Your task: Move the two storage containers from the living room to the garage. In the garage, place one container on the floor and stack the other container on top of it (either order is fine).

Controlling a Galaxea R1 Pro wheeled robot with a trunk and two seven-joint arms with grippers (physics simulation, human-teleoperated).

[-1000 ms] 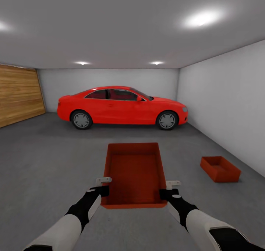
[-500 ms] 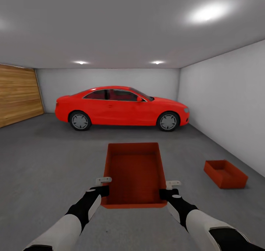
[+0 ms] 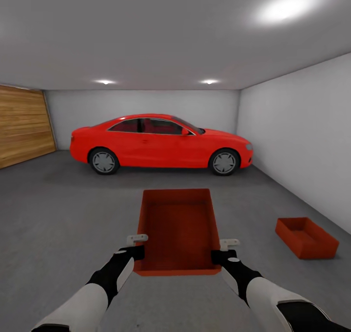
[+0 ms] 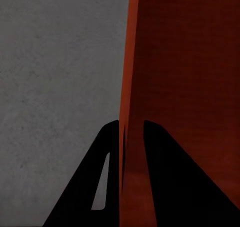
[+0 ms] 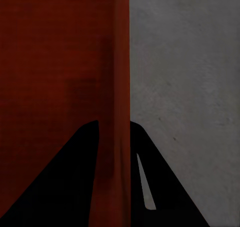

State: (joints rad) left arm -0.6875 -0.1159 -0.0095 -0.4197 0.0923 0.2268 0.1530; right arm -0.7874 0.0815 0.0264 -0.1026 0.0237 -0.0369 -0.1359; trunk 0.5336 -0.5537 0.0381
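Carriage needs level hands: left gripper [image 3: 138, 245] and right gripper [image 3: 220, 250] each pinch a side wall of the carried container [image 3: 177, 229]; steer right toward the floor container [image 3: 306, 237], then lower squarely.

Both bins are plain orange-red: the held bin [image 3: 178, 229] and the far bin [image 3: 306, 237]. The floor [image 3: 58, 210] is dark grey, faintly mottled. The car [image 3: 161, 144] is bright red with grey wheels. Walls [image 3: 297, 127] are grey-white; one side panel [image 3: 22, 127] is brown wood planks. Fingers [image 4: 112, 152] are black, and the arms [image 3: 92, 298] white and black.
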